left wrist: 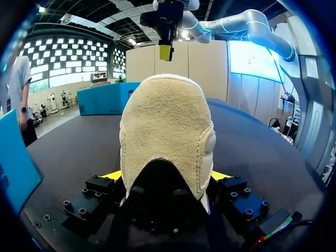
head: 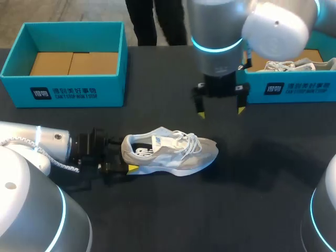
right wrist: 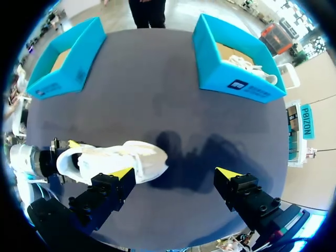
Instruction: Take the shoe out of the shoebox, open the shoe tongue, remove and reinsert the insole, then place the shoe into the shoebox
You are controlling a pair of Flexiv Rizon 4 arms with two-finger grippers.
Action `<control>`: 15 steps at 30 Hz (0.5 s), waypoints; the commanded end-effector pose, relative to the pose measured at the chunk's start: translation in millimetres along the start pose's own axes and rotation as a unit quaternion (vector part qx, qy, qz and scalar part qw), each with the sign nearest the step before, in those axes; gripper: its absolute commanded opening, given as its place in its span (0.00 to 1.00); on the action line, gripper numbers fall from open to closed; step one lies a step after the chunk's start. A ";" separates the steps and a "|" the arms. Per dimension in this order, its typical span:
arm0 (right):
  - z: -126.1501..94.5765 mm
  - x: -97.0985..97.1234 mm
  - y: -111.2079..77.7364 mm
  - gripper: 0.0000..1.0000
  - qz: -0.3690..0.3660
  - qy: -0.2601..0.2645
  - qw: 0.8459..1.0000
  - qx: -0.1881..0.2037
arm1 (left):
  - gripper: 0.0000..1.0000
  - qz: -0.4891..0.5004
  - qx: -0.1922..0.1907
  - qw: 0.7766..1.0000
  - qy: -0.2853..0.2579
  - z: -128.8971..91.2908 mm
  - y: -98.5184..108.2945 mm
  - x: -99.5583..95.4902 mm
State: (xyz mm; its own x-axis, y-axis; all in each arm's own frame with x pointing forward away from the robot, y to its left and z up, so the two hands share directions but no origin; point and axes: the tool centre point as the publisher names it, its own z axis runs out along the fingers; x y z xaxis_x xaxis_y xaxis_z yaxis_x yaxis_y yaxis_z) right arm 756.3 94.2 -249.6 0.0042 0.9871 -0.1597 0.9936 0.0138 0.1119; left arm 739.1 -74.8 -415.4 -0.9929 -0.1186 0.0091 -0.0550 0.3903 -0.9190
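The right gripper [right wrist: 175, 172] hangs above the dark tabletop [right wrist: 157, 94], its 2 yellow-tipped fingers spread wide. The white shoe [right wrist: 113, 160] lies just beside 1 finger, with the left gripper [right wrist: 62, 156] at its heel. 2 open blue shoeboxes [right wrist: 79, 58] [right wrist: 231, 79] sit near the far corners; 1 holds a second shoe [right wrist: 252, 68].

White shoe [head: 173, 152], teal shoebox [head: 79, 89], black table [head: 236, 210]

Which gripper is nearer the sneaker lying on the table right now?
Left. The left gripper is shut on the sneaker at its heel, one yellow-tipped finger on each side. The right gripper hangs open above the table beyond the sneaker, toward the right shoebox, touching nothing.
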 end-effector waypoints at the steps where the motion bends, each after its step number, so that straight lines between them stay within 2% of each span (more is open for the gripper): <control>1: 0.7 36.3 -2.6 1.00 0.004 -0.020 1.000 0.005 | 0.00 0.000 0.000 1.000 -0.002 0.3 0.1 1.1; 15: -5.2 134.8 -40.3 1.00 0.024 -0.019 1.000 -0.005 | 0.00 0.000 0.000 1.000 -0.002 0.3 0.1 1.1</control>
State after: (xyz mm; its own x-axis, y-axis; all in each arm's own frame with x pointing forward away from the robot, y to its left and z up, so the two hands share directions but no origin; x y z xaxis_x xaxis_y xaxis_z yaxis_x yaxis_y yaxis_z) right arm 718.1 188.4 -263.4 0.0448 0.9921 -0.1172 0.9917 -0.0300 0.1254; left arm 739.0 -74.8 -415.4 -0.9929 -0.1185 0.0091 -0.0550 0.3902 -0.9191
